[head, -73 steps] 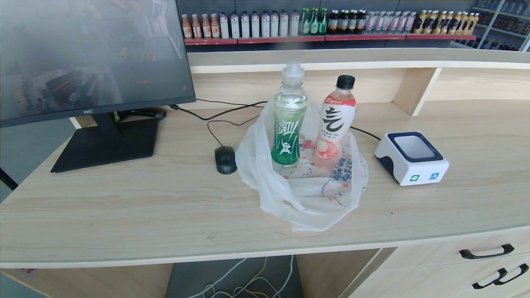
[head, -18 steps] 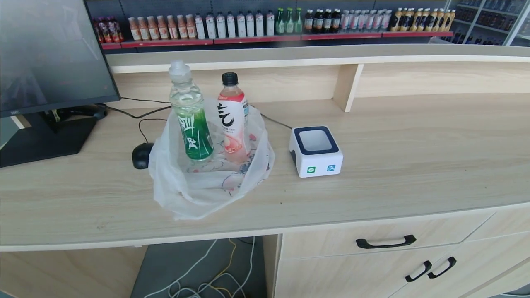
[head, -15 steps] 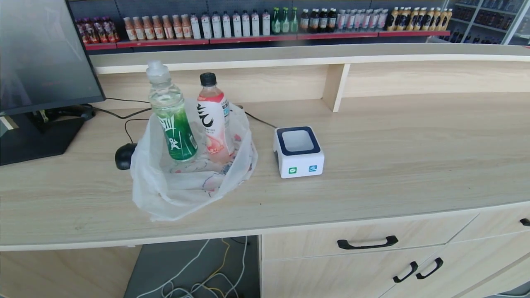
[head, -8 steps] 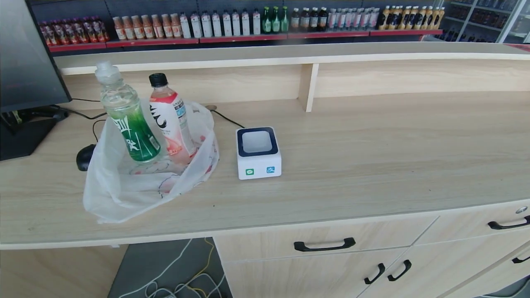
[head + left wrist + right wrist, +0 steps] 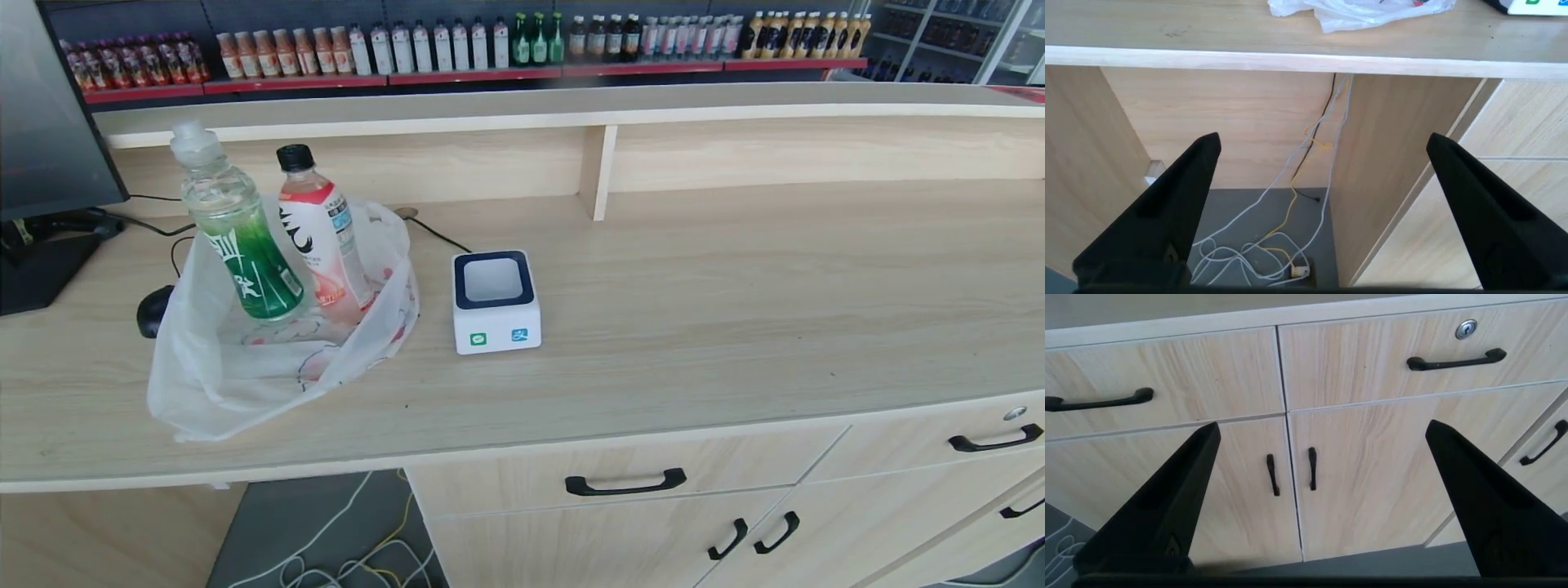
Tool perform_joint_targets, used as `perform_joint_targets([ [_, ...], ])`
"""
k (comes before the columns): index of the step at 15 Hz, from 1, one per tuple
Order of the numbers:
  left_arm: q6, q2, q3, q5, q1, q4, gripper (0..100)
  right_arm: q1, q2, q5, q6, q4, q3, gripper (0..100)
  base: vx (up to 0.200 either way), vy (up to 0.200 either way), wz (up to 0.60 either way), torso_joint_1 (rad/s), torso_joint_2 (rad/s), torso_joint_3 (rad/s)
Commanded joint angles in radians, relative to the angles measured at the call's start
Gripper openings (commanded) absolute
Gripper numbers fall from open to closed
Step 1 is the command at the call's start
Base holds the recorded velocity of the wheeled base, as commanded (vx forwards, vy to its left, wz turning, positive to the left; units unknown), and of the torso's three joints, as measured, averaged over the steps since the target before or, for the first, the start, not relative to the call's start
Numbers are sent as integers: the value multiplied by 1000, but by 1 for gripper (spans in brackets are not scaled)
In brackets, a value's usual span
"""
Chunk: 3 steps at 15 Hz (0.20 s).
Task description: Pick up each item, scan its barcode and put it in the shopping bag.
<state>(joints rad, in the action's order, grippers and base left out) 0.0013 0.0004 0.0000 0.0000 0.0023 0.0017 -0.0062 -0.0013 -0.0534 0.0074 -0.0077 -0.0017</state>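
Observation:
A white plastic shopping bag (image 5: 237,376) lies open on the wooden counter (image 5: 735,310). Two bottles stand in it: a clear one with a green label (image 5: 245,253) and a pink-and-white one with a black cap (image 5: 322,237). The white barcode scanner (image 5: 495,302) with its dark-framed window sits just right of the bag. My left gripper (image 5: 1323,147) is open and empty below the counter's front edge, with the bag's edge (image 5: 1360,12) above it. My right gripper (image 5: 1321,429) is open and empty, facing the drawer fronts (image 5: 1372,359).
A monitor (image 5: 41,114) and a black mouse (image 5: 151,310) are left of the bag. A raised ledge with a divider (image 5: 596,171) runs along the counter's back. Drawers and doors with black handles (image 5: 624,486) sit under the counter's right side. Loose cables (image 5: 1282,237) hang in the opening at left.
The head camera has turned to the right, so the whole picture has slid left. The bag, both bottles and the scanner keep their places on the counter.

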Motion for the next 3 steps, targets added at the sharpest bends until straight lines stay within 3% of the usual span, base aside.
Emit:
perform_joint_targets([
  [1,0,0,0,0,1,0,100,0,1,0,0,0,0,100,0,0,0,0,0,0],
  [3,0,0,0,0,1,0,100,2,1,0,-1,0,0,100,0,0,0,0,0,0],
])
